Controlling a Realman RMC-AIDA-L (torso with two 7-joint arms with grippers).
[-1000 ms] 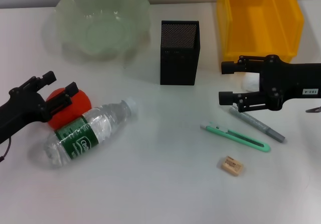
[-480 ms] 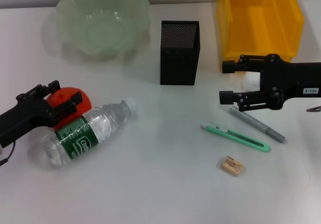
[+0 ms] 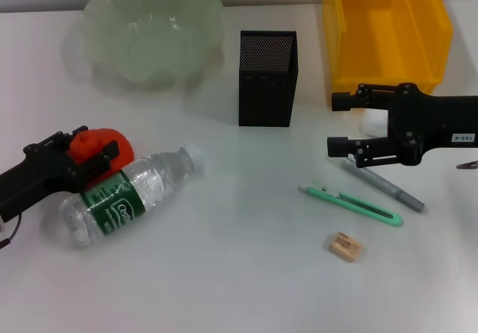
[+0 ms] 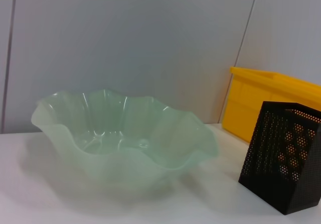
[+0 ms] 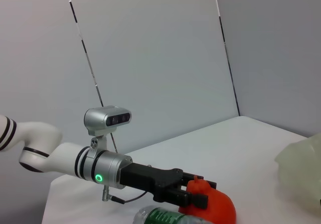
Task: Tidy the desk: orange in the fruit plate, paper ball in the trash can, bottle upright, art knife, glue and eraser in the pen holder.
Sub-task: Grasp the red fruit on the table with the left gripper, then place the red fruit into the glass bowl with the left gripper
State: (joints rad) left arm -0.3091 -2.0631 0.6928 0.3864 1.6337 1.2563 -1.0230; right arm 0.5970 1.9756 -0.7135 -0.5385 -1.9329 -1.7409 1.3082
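Note:
The orange (image 3: pixel 104 143) lies at the left against the lying clear bottle (image 3: pixel 127 195). My left gripper (image 3: pixel 91 146) is open, low over the orange with a finger on either side; the right wrist view shows it (image 5: pixel 198 194) at the orange (image 5: pixel 215 209). My right gripper (image 3: pixel 337 122) is open, its fingers high above the white paper ball (image 3: pixel 368 124), which is partly hidden. The green art knife (image 3: pixel 351 204), grey glue pen (image 3: pixel 385 185) and tan eraser (image 3: pixel 346 246) lie on the table at the right. The green fruit plate (image 3: pixel 97 8) and black pen holder (image 3: pixel 267 79) stand at the back.
A yellow bin (image 3: pixel 385 27) stands at the back right, just behind my right gripper. The left wrist view shows the fruit plate (image 4: pixel 125 133), the pen holder (image 4: pixel 283 163) and the bin (image 4: pixel 261 98) ahead.
My left gripper has come down and toward the orange and now straddles it. The bottle has shifted slightly. The right arm has not moved.

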